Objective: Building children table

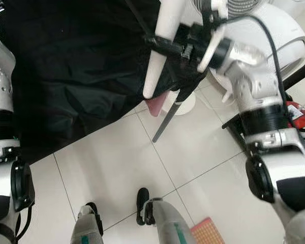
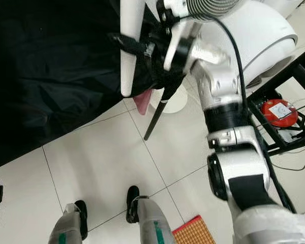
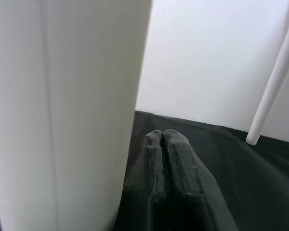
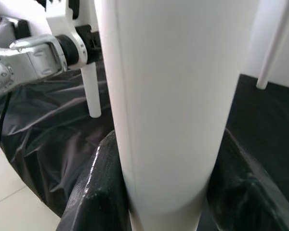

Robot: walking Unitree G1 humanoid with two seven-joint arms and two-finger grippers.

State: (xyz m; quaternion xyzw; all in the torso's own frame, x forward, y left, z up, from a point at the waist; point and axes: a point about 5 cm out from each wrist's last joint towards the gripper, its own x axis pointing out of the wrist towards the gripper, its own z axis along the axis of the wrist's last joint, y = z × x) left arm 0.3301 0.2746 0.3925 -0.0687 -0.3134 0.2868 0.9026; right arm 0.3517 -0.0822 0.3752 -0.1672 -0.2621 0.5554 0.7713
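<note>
The leg (image 1: 160,48) looks smooth, matt white (perhaps painted wood). The sheet (image 1: 76,71) is thin black plastic, creased and faintly glossy. Floor tiles (image 1: 117,162) shine pale; the fingers (image 4: 94,192) are glossy black.

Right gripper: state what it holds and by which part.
The right gripper holds a white table leg, its fingers clamped around the shaft, above the free lower end.

Head cameras look steeply down at the tiled floor (image 1: 122,168); both wrist cameras sit close against a white table leg (image 4: 168,96).
</note>
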